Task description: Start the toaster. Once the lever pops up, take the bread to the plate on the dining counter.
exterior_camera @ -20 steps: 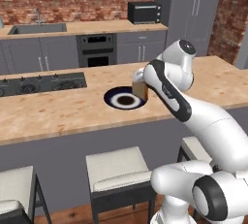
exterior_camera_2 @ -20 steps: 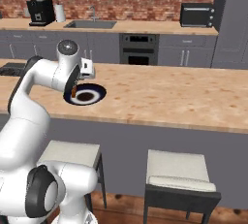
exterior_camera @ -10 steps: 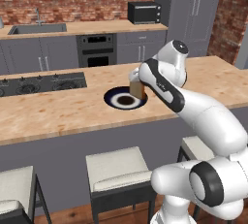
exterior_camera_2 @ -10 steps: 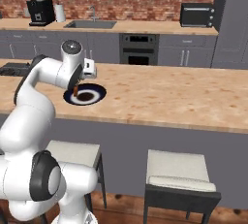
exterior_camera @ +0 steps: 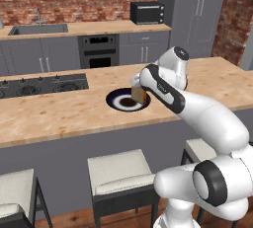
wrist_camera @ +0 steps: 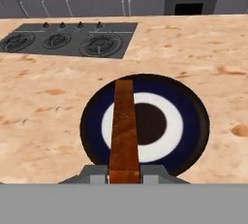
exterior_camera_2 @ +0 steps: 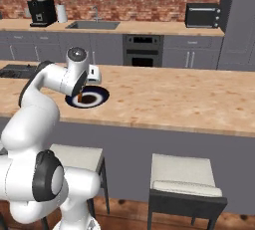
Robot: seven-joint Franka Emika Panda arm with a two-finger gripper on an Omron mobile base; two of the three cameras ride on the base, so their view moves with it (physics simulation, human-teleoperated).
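My gripper (exterior_camera: 138, 92) hangs over the dining counter (exterior_camera: 59, 116), shut on the bread (exterior_camera: 138, 94), a small tan-brown slice held on edge. Right under it lies the plate (exterior_camera: 113, 99), round with a dark navy rim and a white ring around a dark brown centre. In the hand view the bread (wrist_camera: 124, 131) runs as a narrow brown strip up from the gripper (wrist_camera: 124, 175) across the plate (wrist_camera: 193, 121). From the right base view the gripper (exterior_camera_2: 81, 93) holds the bread (exterior_camera_2: 79, 97) just above the left side of the plate (exterior_camera_2: 102, 94).
A black cooktop (exterior_camera: 44, 84) is set into the counter left of the plate, also seen as the cooktop (wrist_camera: 68, 39) beyond it. Stools (exterior_camera: 121, 172) stand along the counter's near side. The back wall counter carries a sink (exterior_camera_2: 92, 25) and a black oven box (exterior_camera: 147, 12).
The hand with the bread has shifted slightly left over the plate and the arm's elbow has swung a little. The gripper stays shut on the bread; the plate has not moved.
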